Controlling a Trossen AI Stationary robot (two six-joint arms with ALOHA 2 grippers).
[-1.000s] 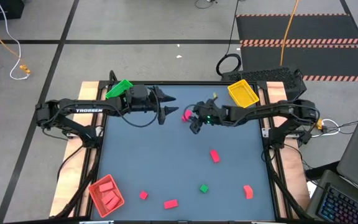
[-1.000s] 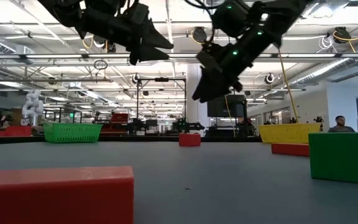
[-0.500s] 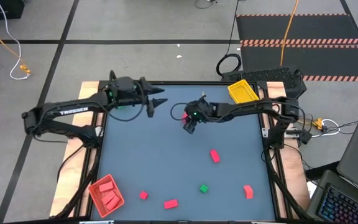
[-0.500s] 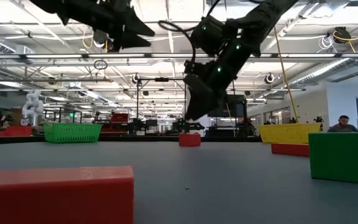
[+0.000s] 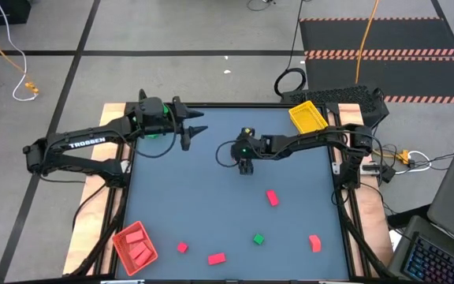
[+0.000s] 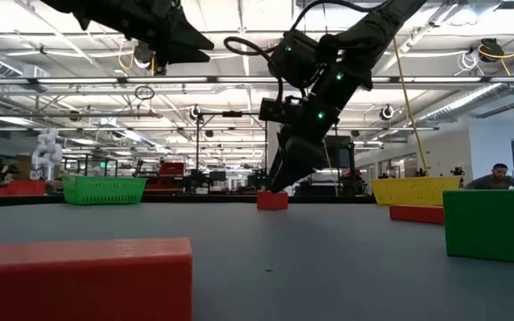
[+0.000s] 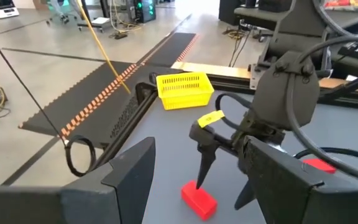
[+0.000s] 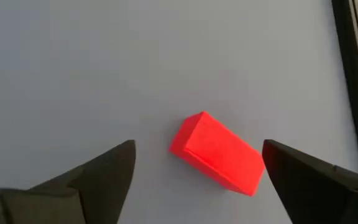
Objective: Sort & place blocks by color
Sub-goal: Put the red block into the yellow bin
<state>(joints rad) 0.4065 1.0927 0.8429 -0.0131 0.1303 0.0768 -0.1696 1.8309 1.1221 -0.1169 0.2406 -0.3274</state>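
My right arm reaches in from the right edge toward the middle of the table, wrist bent down, so that my right gripper [image 5: 245,167] points at the surface with its two fingers [image 8: 98,171] spread wide apart and holding nothing. My left arm extends along the far left side of the table, raised above the surface. My left gripper [image 5: 191,128] points toward the table's centre with its fingers [image 7: 132,171] parted and empty.
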